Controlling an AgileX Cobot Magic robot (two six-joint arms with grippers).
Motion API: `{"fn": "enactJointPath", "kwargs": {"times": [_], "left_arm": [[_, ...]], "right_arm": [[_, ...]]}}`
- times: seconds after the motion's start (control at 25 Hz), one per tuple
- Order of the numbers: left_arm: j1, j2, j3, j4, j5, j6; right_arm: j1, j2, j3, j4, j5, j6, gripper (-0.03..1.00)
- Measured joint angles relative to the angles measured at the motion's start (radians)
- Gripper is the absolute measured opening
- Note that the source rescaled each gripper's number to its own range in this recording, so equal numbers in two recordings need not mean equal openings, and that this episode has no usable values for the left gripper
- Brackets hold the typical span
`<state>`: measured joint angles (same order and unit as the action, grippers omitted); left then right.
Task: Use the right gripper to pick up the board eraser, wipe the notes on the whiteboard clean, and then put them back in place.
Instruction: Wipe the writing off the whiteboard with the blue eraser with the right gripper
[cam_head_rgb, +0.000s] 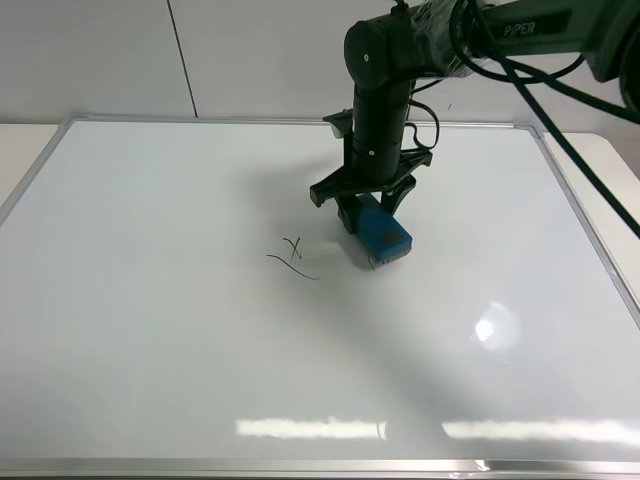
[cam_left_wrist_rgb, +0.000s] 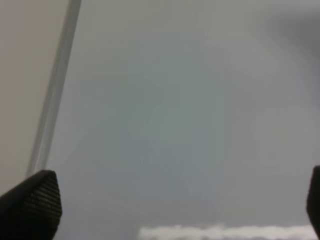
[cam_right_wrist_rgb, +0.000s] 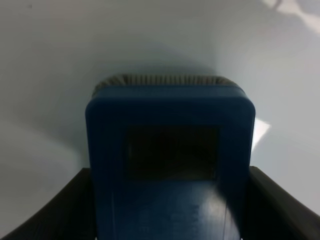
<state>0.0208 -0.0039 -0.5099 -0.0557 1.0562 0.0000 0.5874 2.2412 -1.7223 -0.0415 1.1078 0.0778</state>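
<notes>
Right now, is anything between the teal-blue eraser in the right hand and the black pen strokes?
Nothing visible. Only bare glossy whiteboard lies between the teal-blue rectangular eraser, gripped by the black right hand, and the thin black pen strokes.

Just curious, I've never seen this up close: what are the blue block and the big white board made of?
The board eraser looks like smooth blue plastic with a slight sheen; the ribbed grey edge beneath suggests felt. The whiteboard is glossy white, showing bright reflections; coating unclear. Its thin silver frame looks like metal.
</notes>
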Motion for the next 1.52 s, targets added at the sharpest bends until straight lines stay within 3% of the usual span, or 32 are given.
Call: {"fn": "enactJointPath", "kwargs": {"times": [0.8, 1.2, 1.52], "left_arm": [[0.000, 0.000, 0.000, 0.000, 0.000, 0.000], [0.000, 0.000, 0.000, 0.000, 0.000, 0.000], [0.000, 0.000, 0.000, 0.000, 0.000, 0.000]], "right_arm": [[-0.001, 0.023, 0.000, 0.003, -0.041, 0.000, 0.00], [0.112, 0.025, 0.000, 0.028, -0.165, -0.007, 0.00], [0.241, 0.029, 0.000, 0.036, -0.173, -0.047, 0.00]]}}
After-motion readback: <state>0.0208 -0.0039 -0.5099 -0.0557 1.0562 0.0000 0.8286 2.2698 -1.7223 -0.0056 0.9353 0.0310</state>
